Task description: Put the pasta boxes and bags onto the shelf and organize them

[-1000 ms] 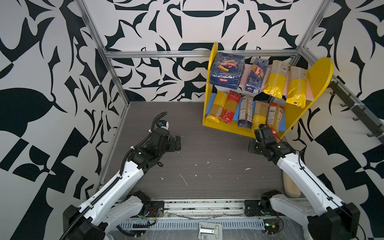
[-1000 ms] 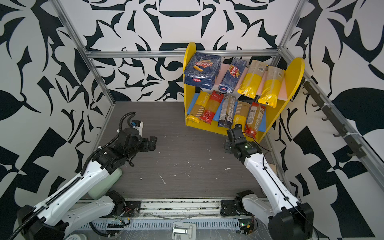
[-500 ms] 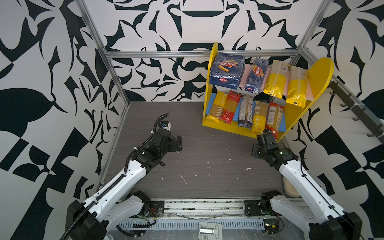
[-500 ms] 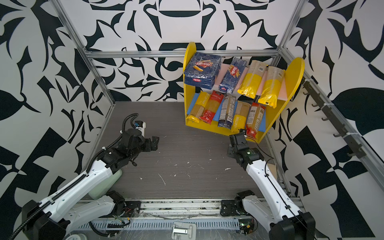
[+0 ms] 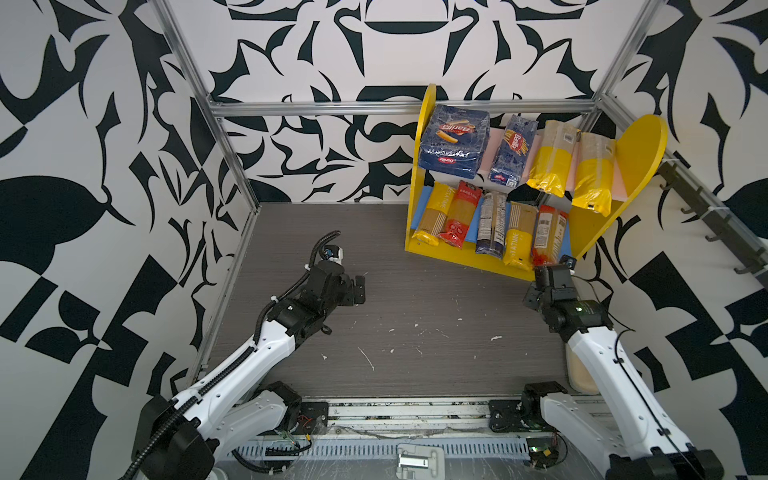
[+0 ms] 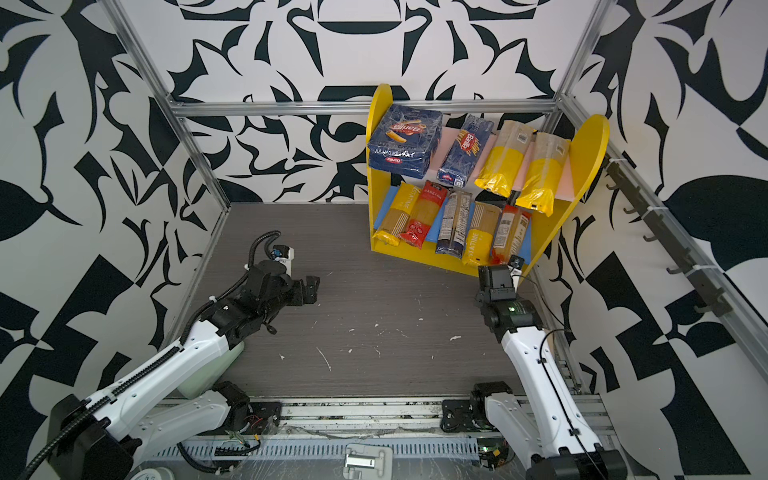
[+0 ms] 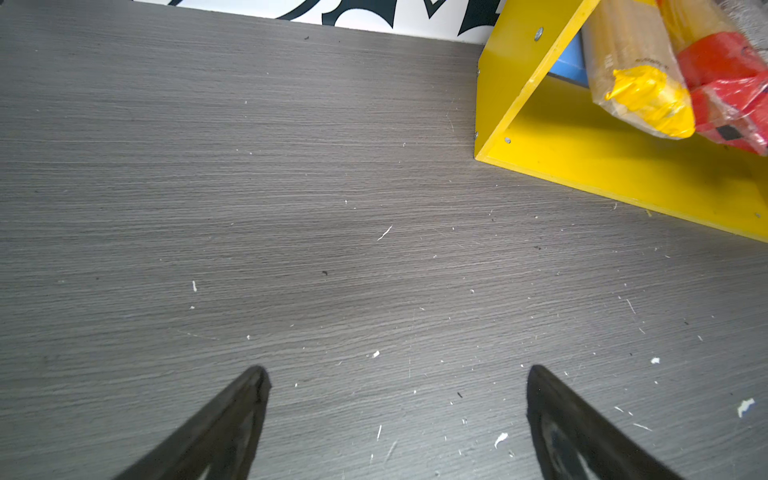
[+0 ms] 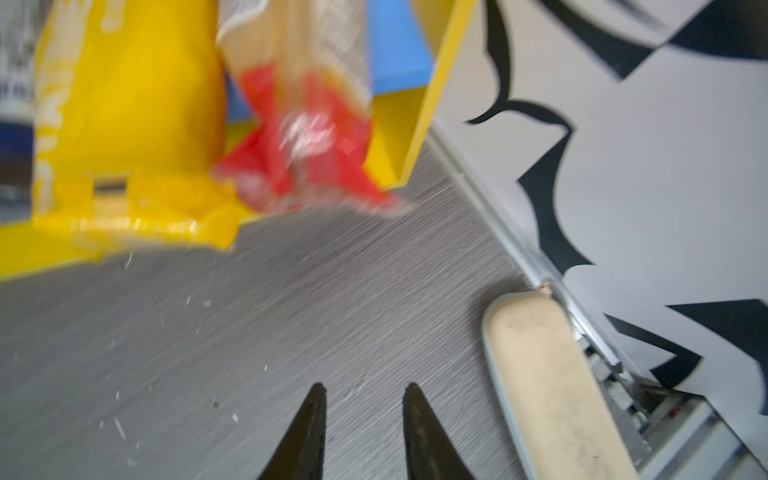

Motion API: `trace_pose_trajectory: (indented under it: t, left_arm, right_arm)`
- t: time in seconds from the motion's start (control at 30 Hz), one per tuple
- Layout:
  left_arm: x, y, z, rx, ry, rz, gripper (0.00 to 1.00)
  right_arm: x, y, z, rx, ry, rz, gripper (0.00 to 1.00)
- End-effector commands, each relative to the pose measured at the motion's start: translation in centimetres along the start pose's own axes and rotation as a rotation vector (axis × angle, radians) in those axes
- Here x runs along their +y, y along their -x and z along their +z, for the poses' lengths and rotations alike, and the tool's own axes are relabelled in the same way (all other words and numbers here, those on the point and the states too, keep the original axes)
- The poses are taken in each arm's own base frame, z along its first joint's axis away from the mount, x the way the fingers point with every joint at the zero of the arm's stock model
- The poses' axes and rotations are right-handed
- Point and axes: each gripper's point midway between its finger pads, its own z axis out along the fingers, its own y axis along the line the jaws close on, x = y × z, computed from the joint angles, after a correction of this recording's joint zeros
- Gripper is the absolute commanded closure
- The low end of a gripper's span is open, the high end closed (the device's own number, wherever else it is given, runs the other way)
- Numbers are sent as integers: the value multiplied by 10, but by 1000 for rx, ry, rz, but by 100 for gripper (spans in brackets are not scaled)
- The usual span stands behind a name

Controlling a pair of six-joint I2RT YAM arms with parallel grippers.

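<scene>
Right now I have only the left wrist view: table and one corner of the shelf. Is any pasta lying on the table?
Observer: None that I see. In both top views all nine packs sit on the shelf, none on the table.
Operator: What is on the upper board?
Observer: A wide Barilla box, a narrow Barilla box and two yellow-ended bags.
Operator: And the right gripper?
Observer: The right gripper is open and holds nothing, well above the table in front of the red-ended bag at the right end of the lower board.
</scene>
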Motion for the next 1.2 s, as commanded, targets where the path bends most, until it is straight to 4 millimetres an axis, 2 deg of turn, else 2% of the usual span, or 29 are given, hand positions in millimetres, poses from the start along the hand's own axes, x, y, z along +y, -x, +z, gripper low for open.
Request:
trace_pose_trajectory:
  t: [0.0, 0.17, 0.37, 0.4, 0.43, 0.63, 0.67, 0.73, 0.77, 0.83, 1.0, 1.17]
  left_arm:
    - [-4, 17, -10, -52, -21, -7, 1]
    - [-8, 23, -15, -62, -39, -13, 1]
    - [-11, 26, -16, -64, -52, -19, 1]
    - [-10, 26, -16, -63, -49, -22, 1]
    - [-11, 25, -15, -61, -51, -23, 1]
    - [-14, 25, -13, -57, -63, -10, 1]
    - [-15, 26, -12, -56, -64, -6, 1]
    - [-18, 28, -10, -49, -73, 2, 1]
    - [-20, 29, -9, -45, -78, 3, 1]
    - [-22, 31, -8, -40, -81, 4, 1]
    - [-24, 35, -9, -31, -81, 5, 1]
    - [-29, 44, -10, -18, -81, -9, 1]
  right_arm:
    - [-12, 51, -23, -133, -27, 73, 65]
    - [-24, 85, -34, -186, -52, 121, 60]
    - [-27, 105, -30, -194, -1, 182, 54]
    - [-27, 108, -30, -201, 4, 190, 50]
    - [-27, 110, -31, -204, 8, 189, 28]
    - [-32, 116, -34, -213, -28, 167, 25]
    - [-33, 116, -34, -214, -34, 163, 16]
    - [-35, 116, -33, -223, -49, 160, 16]
    - [-37, 116, -32, -233, -56, 163, 18]
    - [-38, 118, -29, -246, -66, 161, 33]
    - [-35, 122, -16, -268, -73, 157, 49]
    - [-36, 123, -6, -301, -89, 170, 69]
